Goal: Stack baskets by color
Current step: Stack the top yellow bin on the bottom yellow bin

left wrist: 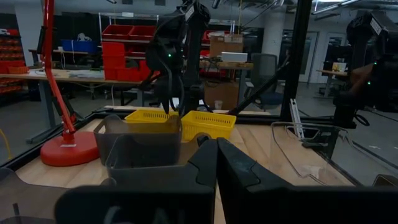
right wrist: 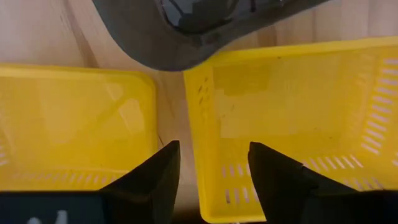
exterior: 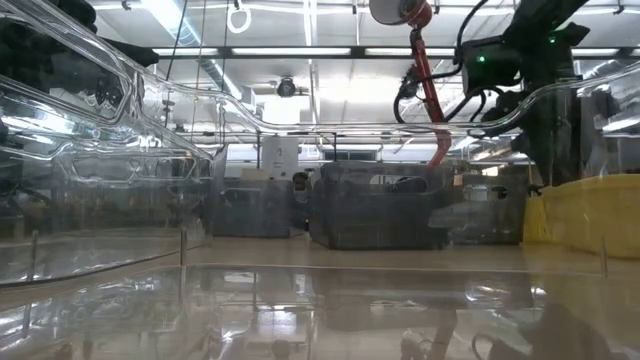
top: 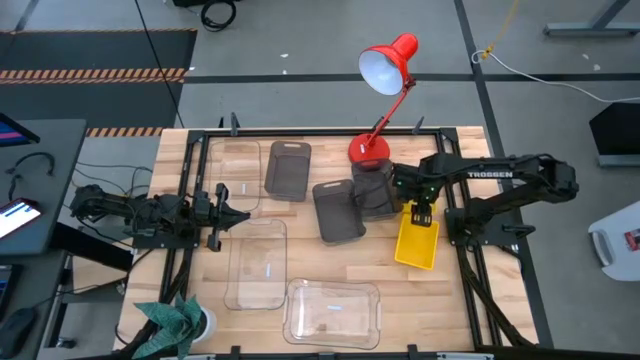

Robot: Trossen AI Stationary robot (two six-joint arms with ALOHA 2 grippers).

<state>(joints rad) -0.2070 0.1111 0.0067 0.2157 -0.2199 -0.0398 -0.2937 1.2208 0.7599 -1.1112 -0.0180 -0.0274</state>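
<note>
Note the right jaws half open and empty, straddling the side wall of one bright yellow slotted plastic basket [right wrist: 298, 118], with a second yellow basket [right wrist: 74, 118] just beside it. Both sit near the red desk lamp [top: 372, 148], past the dark grey plastic basket [top: 375, 192] at its base. Risks pinching both yellow rims at once if lowered off-centre, dragging the neighbour along, or knocking the grey basket on the lift. Left jaws shut on nothing, parked well apart from the lamp.

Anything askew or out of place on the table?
The yellow basket under the open right pincer lies at an angle to the table edge, and one dark grey basket is skewed against its neighbour. No spill or damage shows.
</note>
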